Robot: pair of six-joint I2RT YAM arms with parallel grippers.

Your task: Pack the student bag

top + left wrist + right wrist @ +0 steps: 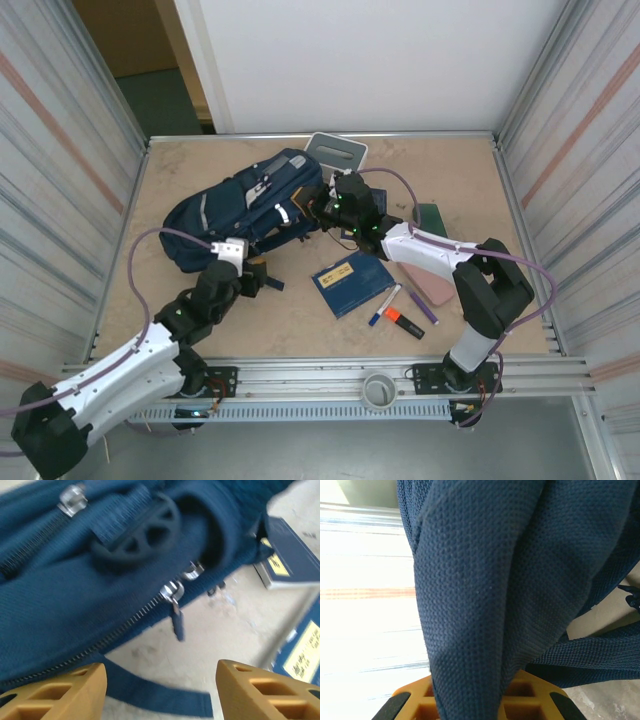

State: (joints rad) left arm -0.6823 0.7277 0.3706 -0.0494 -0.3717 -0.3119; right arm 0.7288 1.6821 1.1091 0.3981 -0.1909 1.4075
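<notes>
Right end effector (475, 700) pinching student bag (245, 210); left end effector (161, 687) agape | long axis near-left to far-right

Overhead camera looks down; both wrist cameras (very close) face the student bag (232, 213).

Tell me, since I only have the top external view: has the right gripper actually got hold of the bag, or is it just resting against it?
Observer: It has hold. In the right wrist view the right gripper is shut on a fold of the student bag.
Operator: And the left one?
Observer: The left gripper is open, with nothing between its fingers.
Operator: What is in front of it?
Observer: A zipper pull hangs from the bag's edge just ahead of it, with a second slider close behind.
</notes>
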